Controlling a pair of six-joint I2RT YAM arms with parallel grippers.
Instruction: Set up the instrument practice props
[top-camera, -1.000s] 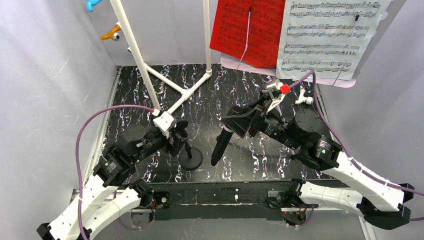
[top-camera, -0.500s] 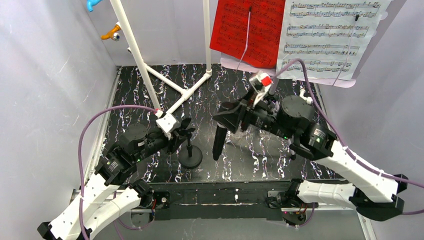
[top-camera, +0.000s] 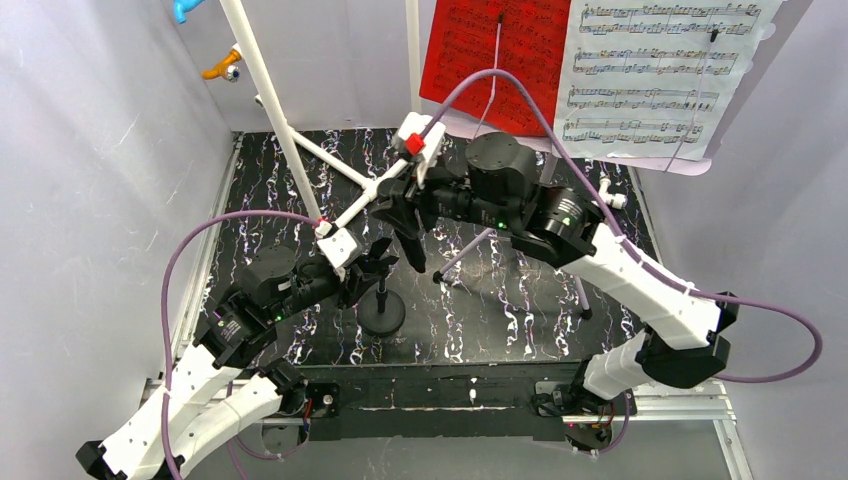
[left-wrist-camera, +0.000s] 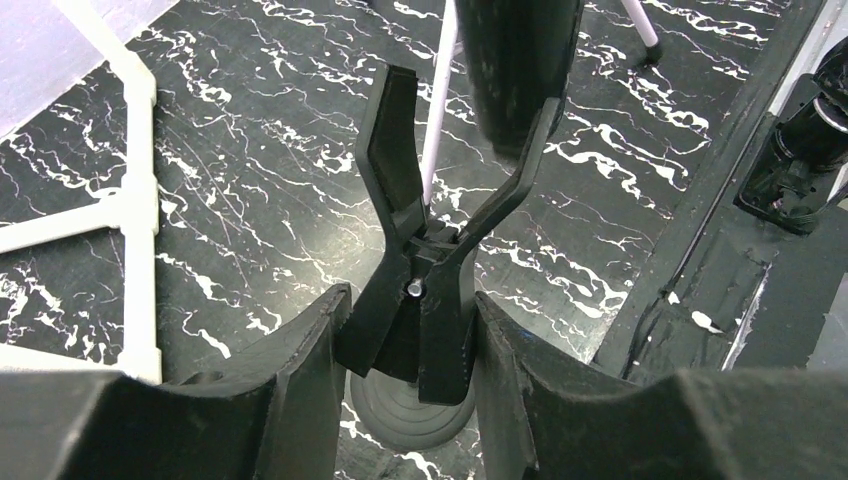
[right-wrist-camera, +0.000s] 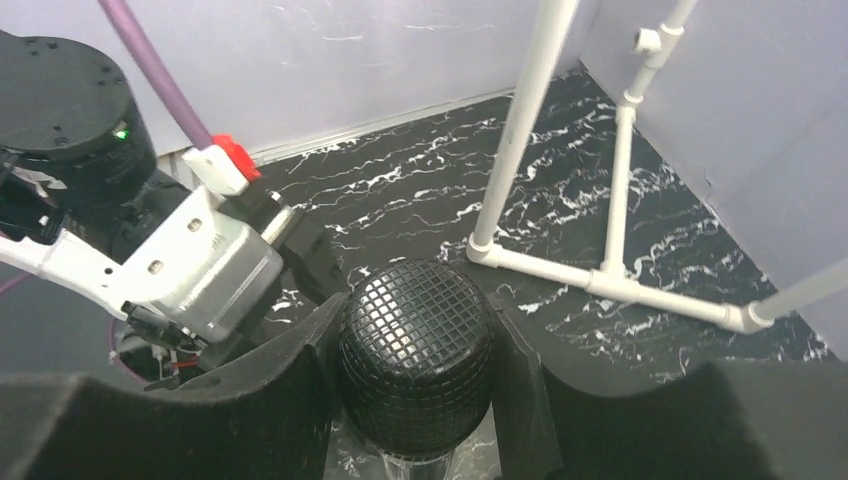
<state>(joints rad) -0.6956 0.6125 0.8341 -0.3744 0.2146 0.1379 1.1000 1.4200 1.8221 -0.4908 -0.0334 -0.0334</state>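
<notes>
Black plastic and mesh, so probably light, stiff and a little slick: handles best by the straight barrel, not the rounded grille. Grips the small black mesh-headed microphone (right-wrist-camera: 415, 345) by that grille all the same, with the jaws of the right gripper (right-wrist-camera: 415, 320) partway apart and clamped on both sides of it. Hangs it tail-down just in front of the white PVC pipe frame (top-camera: 268, 100), just to the right of the fork. Steadies the black round-base microphone stand (left-wrist-camera: 440, 300), nearer the arms than that frame, with the jaws of the left gripper (left-wrist-camera: 410, 315) narrowed tight onto the block under its forked clip. Probably needs that firm low hold against tipping.
</notes>
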